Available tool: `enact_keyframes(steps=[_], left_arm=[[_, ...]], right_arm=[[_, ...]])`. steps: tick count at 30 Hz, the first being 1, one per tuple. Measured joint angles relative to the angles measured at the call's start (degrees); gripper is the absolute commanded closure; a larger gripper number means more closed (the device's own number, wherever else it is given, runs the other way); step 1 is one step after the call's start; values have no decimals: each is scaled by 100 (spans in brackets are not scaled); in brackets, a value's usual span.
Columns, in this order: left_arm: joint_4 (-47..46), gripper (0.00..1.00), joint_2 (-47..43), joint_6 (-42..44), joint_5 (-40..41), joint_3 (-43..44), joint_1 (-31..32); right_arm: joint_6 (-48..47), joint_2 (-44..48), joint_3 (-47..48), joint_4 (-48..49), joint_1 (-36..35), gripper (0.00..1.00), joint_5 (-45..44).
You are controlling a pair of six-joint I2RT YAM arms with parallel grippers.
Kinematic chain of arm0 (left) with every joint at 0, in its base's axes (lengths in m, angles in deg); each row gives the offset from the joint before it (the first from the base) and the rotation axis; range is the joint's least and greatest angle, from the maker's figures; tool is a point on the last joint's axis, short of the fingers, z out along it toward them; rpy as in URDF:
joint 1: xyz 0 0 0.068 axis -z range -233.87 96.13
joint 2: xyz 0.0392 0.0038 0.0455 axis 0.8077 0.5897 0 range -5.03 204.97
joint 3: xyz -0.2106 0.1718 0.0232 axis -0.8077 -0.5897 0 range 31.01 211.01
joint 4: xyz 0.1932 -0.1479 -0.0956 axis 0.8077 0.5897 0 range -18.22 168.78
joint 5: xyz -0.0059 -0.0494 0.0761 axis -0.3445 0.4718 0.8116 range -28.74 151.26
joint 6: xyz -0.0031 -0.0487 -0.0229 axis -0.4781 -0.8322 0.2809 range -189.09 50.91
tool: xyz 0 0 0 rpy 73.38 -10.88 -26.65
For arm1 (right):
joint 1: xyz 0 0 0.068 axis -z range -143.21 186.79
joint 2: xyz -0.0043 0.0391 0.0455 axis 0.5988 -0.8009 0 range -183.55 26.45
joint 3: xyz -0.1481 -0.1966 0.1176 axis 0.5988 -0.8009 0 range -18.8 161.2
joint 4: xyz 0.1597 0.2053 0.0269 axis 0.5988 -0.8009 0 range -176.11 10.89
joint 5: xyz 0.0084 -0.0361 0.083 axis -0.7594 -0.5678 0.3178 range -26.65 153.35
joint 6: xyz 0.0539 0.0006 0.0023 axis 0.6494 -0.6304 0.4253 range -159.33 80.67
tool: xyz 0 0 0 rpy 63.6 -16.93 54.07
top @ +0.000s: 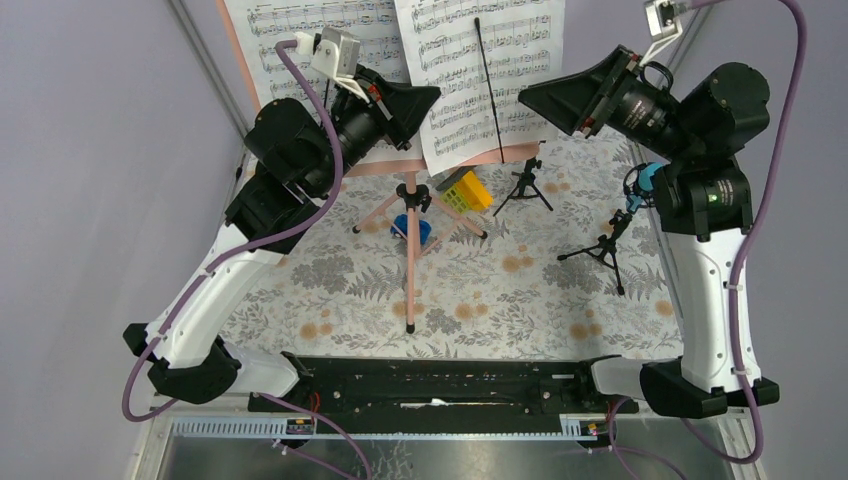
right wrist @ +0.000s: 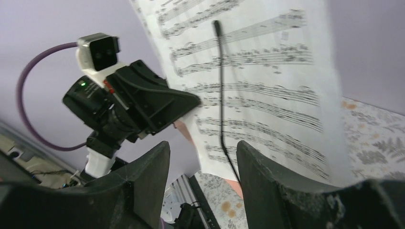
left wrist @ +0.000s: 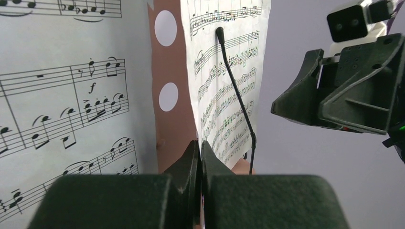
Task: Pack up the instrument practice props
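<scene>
The pink music stand [top: 410, 262] stands mid-table on tripod legs; its perforated desk [left wrist: 168, 125] holds two white sheet-music pages. My left gripper [top: 432, 98] [left wrist: 200, 143] is shut, its tips pinched on the left edge of the right page [top: 520, 60] [left wrist: 229, 71], beside the left page [left wrist: 62, 95]. A black wire arm [right wrist: 220, 95] lies across the right page [right wrist: 267, 81]. My right gripper [top: 535, 100] [right wrist: 203, 162] is open and empty, just off that page's right side. The black mic's tripod [top: 525, 185] and the blue mic [top: 645, 180] on its tripod [top: 605, 245] stand at the right.
A yellow-green block [top: 468, 190] and a small blue toy car [top: 412, 228] sit by the stand's legs. The floral cloth [top: 520, 300] covers the table. Purple walls close in on both sides. The black rail [top: 440, 385] runs along the near edge.
</scene>
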Motion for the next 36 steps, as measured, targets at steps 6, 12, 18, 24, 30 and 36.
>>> enact_keyframes(steps=[6,12,18,24,30,36], left_arm=[[-9,100,-24,0,0,-31,0],[-140,100,-46,-15,0,-153,0],[-146,100,-57,-20,0,-170,0],[-168,100,-76,-20,0,-223,0],[-168,100,-96,-17,2,-247,0],[-170,100,-109,-15,4,-258,0]], right_arm=[[-223,-402,667,-164,-667,42,-26],[-448,-590,841,-428,-820,44,-260],[-656,-691,874,-629,-868,47,-531],[-693,-933,1091,-649,-1054,52,-505],[-686,-1078,1121,-645,-1182,69,-472],[-675,-1121,1121,-645,-1191,95,-472]])
